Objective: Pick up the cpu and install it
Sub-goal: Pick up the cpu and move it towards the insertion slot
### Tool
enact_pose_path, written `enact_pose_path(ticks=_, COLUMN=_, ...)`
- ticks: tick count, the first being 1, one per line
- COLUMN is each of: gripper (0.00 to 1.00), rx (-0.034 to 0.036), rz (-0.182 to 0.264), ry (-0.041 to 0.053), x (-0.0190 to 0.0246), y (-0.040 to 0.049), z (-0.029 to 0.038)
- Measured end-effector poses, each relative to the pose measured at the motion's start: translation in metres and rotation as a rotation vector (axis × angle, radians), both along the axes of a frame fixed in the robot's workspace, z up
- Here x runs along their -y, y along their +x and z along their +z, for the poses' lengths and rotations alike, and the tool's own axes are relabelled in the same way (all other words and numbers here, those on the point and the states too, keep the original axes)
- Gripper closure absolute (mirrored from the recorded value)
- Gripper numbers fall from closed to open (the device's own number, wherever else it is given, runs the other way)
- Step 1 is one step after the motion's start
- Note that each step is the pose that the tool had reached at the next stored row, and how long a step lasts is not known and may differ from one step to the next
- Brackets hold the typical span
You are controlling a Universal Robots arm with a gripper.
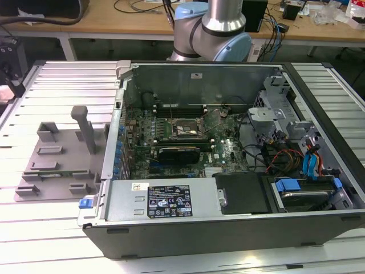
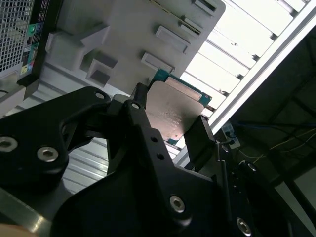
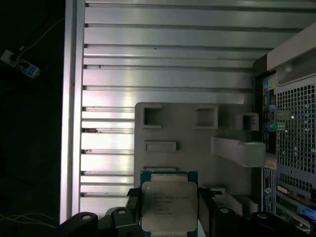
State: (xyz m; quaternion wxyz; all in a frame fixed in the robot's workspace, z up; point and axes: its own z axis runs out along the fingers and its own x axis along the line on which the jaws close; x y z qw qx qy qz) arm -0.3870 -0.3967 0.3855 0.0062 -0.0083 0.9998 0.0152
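end effector (image 3: 169, 197) clamps the cpu (image 3: 169, 210) by two opposite edges, silver top showing, in the air above the slatted table, off to the side of the grey fixture plate (image 3: 187, 133).

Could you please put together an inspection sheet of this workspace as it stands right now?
Surface: slatted aluminium table, carrying a grey fixture plate and an open computer case.
Job's things: cpu clamped between the gripper's fingers, with the fixture plate beyond it in both wrist views; the motherboard socket sits in the case.
Clutter: plastic bags and small odds and ends on the bench.
Grippers: gripper shut on the cpu.
Cables: coloured wires loose inside the case at the exterior view's right; more cables on the bench.
Surroundings: wooden bench behind the table; arm base behind the case.
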Motion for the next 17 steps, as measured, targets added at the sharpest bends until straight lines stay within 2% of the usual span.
enact_pose_path(ticks=4, gripper=0.45, rx=0.0000, rz=0.000, ry=0.0000, x=0.0000, y=0.0000, z=0.0076)
enact_pose_path(ticks=7, gripper=0.45, rx=0.0002, rz=0.000, ry=0.0000, x=0.0000, y=0.0000, z=0.0181)
enact_pose_path(ticks=17, gripper=0.45, rx=0.0004, rz=0.000, ry=0.0000, x=0.0000, y=0.0000, z=0.0374)
